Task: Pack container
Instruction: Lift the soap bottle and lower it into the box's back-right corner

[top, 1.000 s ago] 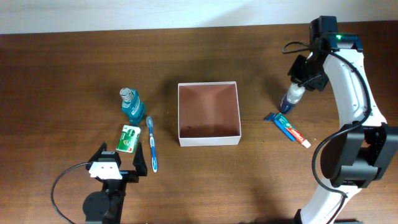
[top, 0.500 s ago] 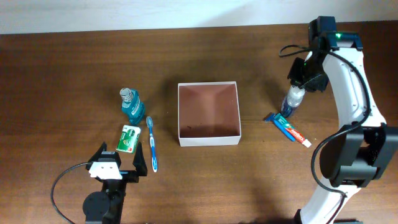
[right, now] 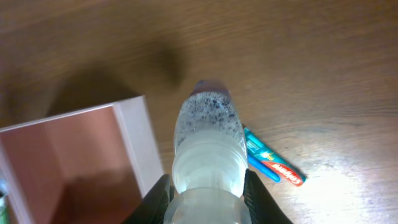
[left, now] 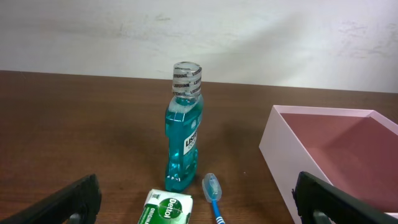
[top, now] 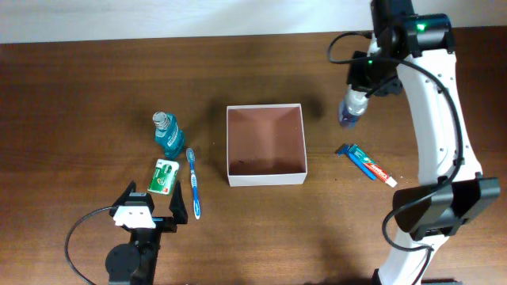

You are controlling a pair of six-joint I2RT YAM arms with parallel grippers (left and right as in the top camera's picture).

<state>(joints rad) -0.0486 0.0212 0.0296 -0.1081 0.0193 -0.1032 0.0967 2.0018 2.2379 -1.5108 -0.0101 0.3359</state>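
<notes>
The right claw is clamped on a clear bottle of speckled gel, one finger pressed to each side of its wide end in the right wrist view. The bottle's narrow end points away from the claw toward the desk. Past that end lies a toothpaste tube. The container rests open-topped on the desk, off to the side of this claw that faces the other arm, apart from the bottle and with nothing inside.

The left claw stands open and grips nothing. Straight ahead of it a blue mouthwash bottle stands upright, with a soap packet and toothbrush nearer; the container is ahead to its right
</notes>
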